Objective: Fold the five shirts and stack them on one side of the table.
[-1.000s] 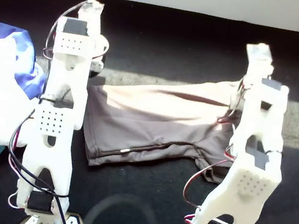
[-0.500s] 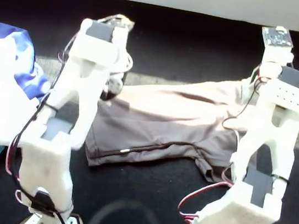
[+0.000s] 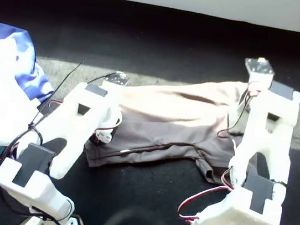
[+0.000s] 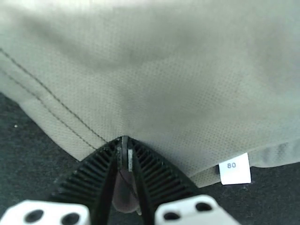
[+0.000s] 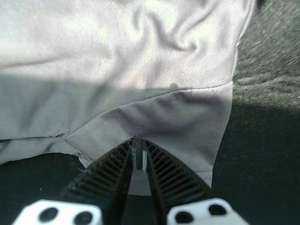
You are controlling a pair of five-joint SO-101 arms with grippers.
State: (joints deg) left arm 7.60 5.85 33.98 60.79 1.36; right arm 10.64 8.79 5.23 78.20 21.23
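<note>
Across the dark table (image 3: 165,42) in the high view, a grey-brown shirt (image 3: 165,123) lies spread flat between the two arms. The left arm (image 3: 75,124) leans low over the shirt's near left corner, and the right arm (image 3: 264,134) stands over its right end and hides part of it. A pile of white and blue shirts (image 3: 2,91) sits at the table's left side, cut off by the edge. The left arm stands lower than half a second ago, the right one a little higher, while the shirt lies about where it did. From the left wrist, the left claw (image 4: 124,144) is pinched together over the shirt's stitched hem, with no cloth caught between its ribbed fingers and a small white label (image 4: 234,168) just beside it. From the right wrist, the right claw (image 5: 138,146) is likewise closed tight above the shirt's edge, with no cloth between its fingers and much of the cloth in shadow.
</note>
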